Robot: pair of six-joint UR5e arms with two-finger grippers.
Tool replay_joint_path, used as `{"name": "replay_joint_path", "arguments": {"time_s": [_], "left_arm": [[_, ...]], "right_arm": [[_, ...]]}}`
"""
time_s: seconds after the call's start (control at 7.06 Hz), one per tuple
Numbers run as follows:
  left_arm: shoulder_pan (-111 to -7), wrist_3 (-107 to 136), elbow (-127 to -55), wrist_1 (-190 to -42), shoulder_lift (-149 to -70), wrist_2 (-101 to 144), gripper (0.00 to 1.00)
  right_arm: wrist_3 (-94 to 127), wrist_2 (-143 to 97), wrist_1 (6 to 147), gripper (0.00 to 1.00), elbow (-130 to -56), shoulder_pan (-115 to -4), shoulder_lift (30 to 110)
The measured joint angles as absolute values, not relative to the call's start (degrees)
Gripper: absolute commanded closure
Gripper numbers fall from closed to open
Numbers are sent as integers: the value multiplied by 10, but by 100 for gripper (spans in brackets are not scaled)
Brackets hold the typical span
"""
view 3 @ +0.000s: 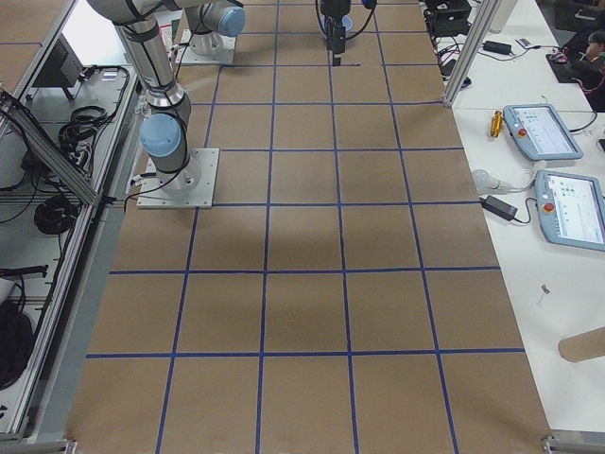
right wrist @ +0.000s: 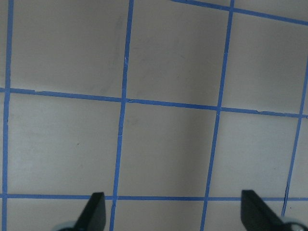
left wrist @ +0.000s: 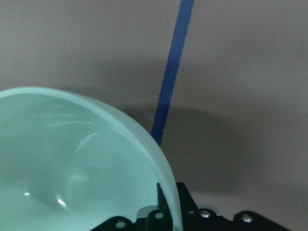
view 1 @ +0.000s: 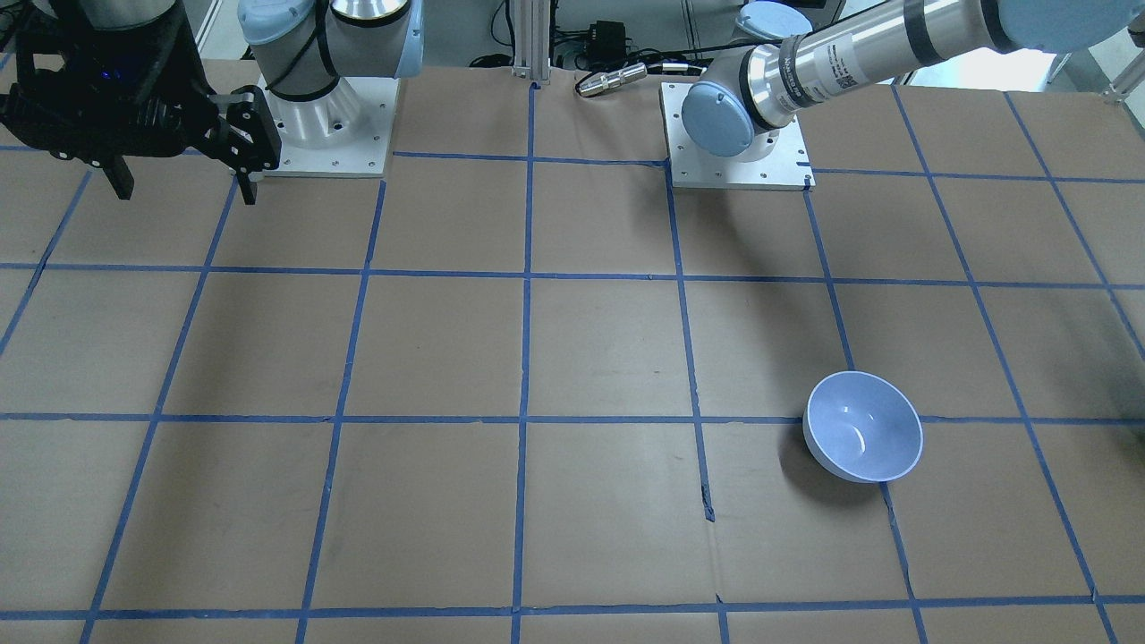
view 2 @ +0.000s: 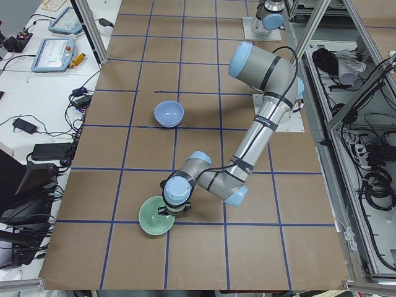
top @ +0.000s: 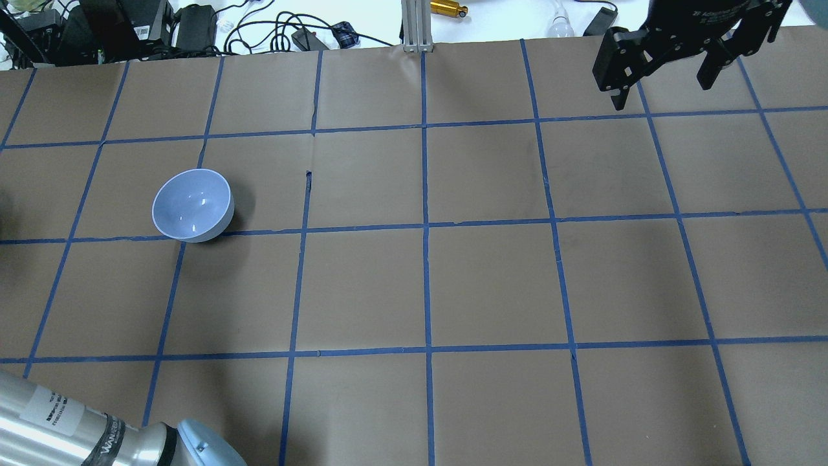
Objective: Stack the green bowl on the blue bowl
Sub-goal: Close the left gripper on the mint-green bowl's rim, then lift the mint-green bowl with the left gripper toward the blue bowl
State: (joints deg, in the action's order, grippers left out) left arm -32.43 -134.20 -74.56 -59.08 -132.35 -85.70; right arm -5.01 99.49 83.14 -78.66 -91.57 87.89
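Closest to the left wrist lens is the green bowl point(left wrist: 72, 168), its pale rim curving down toward the dark body of the left gripper point(view 2: 174, 209). One finger appears to stand right at the bowl's wall. A hold on the rim would make sense, since it lets the bowl travel mouth-up and leaves its underside free to settle into another bowl. The jaws have clamped on the rim. The side view places this bowl on the table point(top: 491, 285) near its left end (beyond the edge of the overhead and front views), with the left arm folded low over it.

Further along, well apart from it, the blue bowl point(top: 192, 206) stands upright and unobstructed, ready to receive.

On the far right, the right gripper point(top: 663, 81) hangs high over the table with its fingers spread wide and nothing between them, probably parked there to keep the path between the bowls free.
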Motion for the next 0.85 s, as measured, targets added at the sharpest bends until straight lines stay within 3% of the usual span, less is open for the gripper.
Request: {"name": "replay_joint_path", "arguments": {"time_s": [0.85], "left_arm": [[-345,-1311,-746,-679,-1252,-867,100]], "right_arm": [[-50,995,831,0,-787,-915,879]]}}
